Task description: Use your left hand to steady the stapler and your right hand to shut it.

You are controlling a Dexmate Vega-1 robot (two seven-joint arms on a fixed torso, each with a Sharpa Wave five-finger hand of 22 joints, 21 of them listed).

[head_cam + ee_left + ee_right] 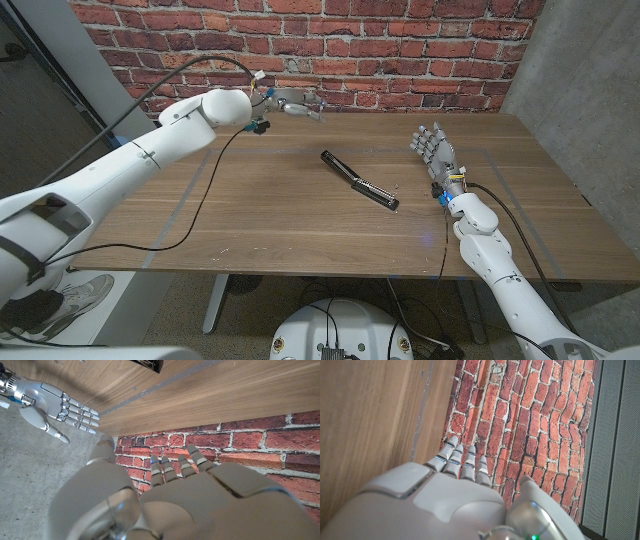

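A black stapler (359, 181) lies opened out flat and long on the wooden table (300, 220), near its middle, running diagonally; one end of the stapler (147, 364) shows in the left wrist view. My left hand (296, 106) hangs at the table's far edge, by the brick wall, fingers apart and holding nothing, well behind the stapler. My right hand (433, 152) is held level above the table to the right of the stapler, fingers straight and spread, empty; the same right hand (55, 406) appears in the left wrist view. Neither hand touches the stapler.
A brick wall (300, 40) runs behind the table's far edge. A grey concrete wall (590, 90) stands on the right. A black cable (200, 200) from the left arm trails across the table's left half. Taped lines mark a rectangle on the tabletop.
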